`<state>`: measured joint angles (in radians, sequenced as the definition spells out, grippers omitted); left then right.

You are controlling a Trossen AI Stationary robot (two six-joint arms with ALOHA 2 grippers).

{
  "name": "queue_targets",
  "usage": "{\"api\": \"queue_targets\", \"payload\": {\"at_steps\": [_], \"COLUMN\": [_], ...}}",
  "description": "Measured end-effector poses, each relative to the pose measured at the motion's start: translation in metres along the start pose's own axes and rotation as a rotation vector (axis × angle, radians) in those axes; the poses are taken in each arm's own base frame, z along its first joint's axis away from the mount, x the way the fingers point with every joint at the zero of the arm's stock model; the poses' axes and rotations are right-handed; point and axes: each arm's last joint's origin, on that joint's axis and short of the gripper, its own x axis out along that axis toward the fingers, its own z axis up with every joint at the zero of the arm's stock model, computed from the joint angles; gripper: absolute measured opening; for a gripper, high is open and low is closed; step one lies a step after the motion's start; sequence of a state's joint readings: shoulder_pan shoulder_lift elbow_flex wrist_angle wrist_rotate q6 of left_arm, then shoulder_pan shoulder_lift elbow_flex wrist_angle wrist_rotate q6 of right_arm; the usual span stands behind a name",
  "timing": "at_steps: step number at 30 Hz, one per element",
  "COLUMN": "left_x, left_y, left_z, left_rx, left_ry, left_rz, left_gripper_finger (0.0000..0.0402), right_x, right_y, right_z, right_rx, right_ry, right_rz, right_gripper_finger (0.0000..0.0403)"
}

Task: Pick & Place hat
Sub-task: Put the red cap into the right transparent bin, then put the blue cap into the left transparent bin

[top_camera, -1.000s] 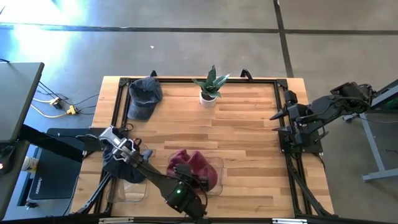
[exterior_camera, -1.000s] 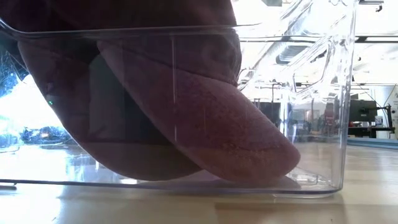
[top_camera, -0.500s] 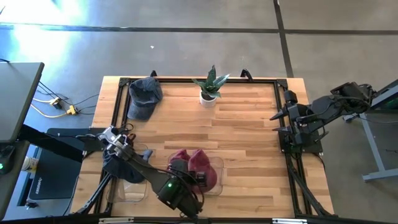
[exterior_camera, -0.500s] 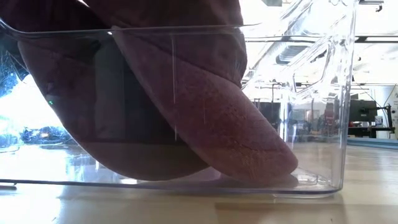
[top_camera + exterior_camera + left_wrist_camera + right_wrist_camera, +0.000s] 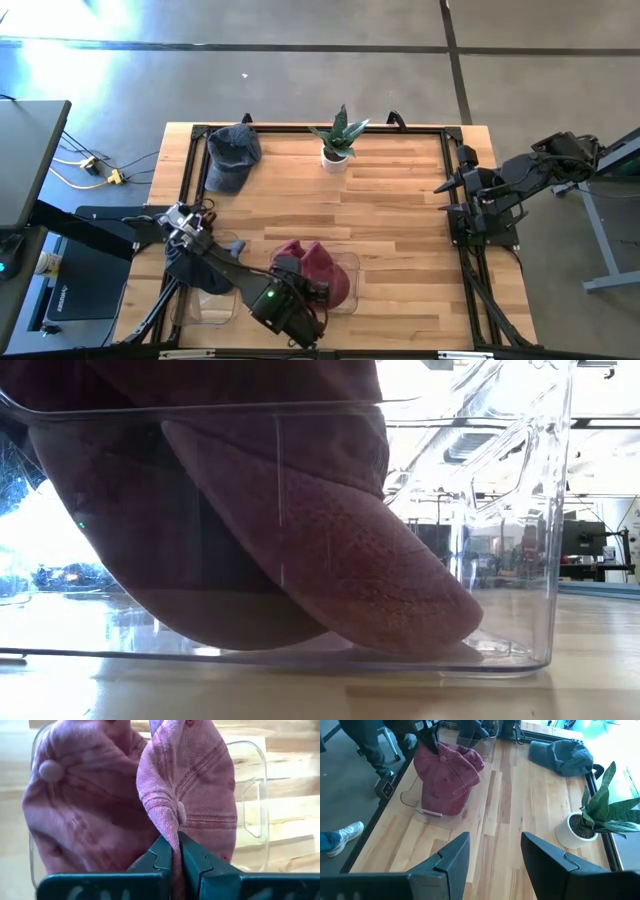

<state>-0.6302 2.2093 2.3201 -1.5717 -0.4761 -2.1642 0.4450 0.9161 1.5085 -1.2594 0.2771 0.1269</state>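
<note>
A maroon cap [image 5: 325,272] sits in a clear plastic bin [image 5: 351,264] near the table's near edge. In the low view the cap [image 5: 300,530] fills the bin [image 5: 520,510], its brim tip [image 5: 430,625] resting on the bin floor. My left gripper [image 5: 292,284] is at the cap's near-left side, shut on it [image 5: 176,857]. My right gripper [image 5: 447,187] waits open at the table's right edge, and its wrist view [image 5: 492,855] shows the cap [image 5: 445,775] far off. My left gripper pinches a raised fold of the cap's cloth [image 5: 172,827] between its two fingers [image 5: 161,857]. It comes from the near-left side, slanting down. The crown is bunched up above the fingers, while the brim rests on the bin floor.
A blue-grey cap [image 5: 232,155] lies at the far left corner. A potted plant [image 5: 338,140] stands at the middle of the far edge. Another dark cap [image 5: 198,265] lies by a second clear bin [image 5: 215,305] at the near left. Bare wood lies in the middle and right of the table.
My left gripper has risen slightly and closed on the cap. The cap has rocked slightly inside the bin: its brim tipped steeper, then settled back.
</note>
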Motion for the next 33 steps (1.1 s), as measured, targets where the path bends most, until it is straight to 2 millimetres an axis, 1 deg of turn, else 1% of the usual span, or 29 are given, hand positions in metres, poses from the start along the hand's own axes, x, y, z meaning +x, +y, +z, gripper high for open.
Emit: {"api": "queue_targets", "payload": {"at_steps": [2,5,8,11,14,17,19,21,23,25,26,28,30,31,33], "left_x": [0.003,0.004,-0.006,-0.019,-0.028,-0.039,-0.045,-0.046,-0.039,-0.015,-0.002,0.027,0.049,0.055,0.059], "left_y": [-0.003,-0.006,-0.006,-0.005,-0.005,-0.003,-0.006,-0.017,-0.03,-0.047,-0.053,-0.055,-0.059,-0.058,-0.047], "left_z": [0.004,0.011,0.023,0.035,0.048,0.057,0.061,0.06,0.058,0.054,0.051,0.046,0.043,0.042,0.043], "left_rx": [0.024,0.068,0.138,0.171,0.178,0.173,0.139,0.102,0.111,0.124,0.133,0.172,0.178,0.188,0.225], "left_ry": [0.004,0.017,0.096,0.192,0.238,0.268,0.213,0.134,0.106,0.124,0.139,0.164,0.231,0.267,0.29], "left_rz": [0.009,0.021,0.033,0.036,0.026,0.005,-0.069,-0.2,-0.28,-0.301,-0.285,-0.185,-0.125,-0.073,0.052], "left_gripper_finger": [0.0031,0.0081,0.0135,0.0167,0.0172,0.0162,0.0149,0.0131,0.0105,0.0073,0.0055,0.0021,0.0006,0.0009,0.0017], "right_x": [0.0,0.0,0.0,0.0,-0.002,-0.003,-0.006,-0.007,-0.008,-0.009,-0.009,-0.009,-0.01,-0.01,-0.01], "right_y": [0.0,0.001,0.001,0.001,0.001,0.0,-0.001,-0.001,-0.002,-0.002,-0.002,-0.002,-0.002,-0.002,-0.002], "right_z": [0.0,0.0,0.0,0.0,-0.001,-0.002,-0.003,-0.003,-0.004,-0.004,-0.004,-0.004,-0.004,-0.005,-0.005], "right_rx": [-0.005,-0.005,-0.005,-0.005,-0.003,-0.002,0.0,0.001,0.002,0.003,0.008,0.008,0.009,0.011,0.011], "right_ry": [0.0,0.002,0.005,0.005,0.001,-0.004,-0.012,-0.016,-0.021,-0.023,-0.024,-0.025,-0.026,-0.026,-0.026], "right_rz": [0.001,0.023,0.046,0.05,0.05,0.051,0.052,0.051,0.043,0.041,0.041,0.041,0.042,0.045,0.046], "right_gripper_finger": [0.0173,0.0173,0.0174,0.0172,0.0173,0.0173,0.0172,0.0173,0.0174,0.0173,0.0172,0.0172,0.0174,0.0174,0.0173]}}
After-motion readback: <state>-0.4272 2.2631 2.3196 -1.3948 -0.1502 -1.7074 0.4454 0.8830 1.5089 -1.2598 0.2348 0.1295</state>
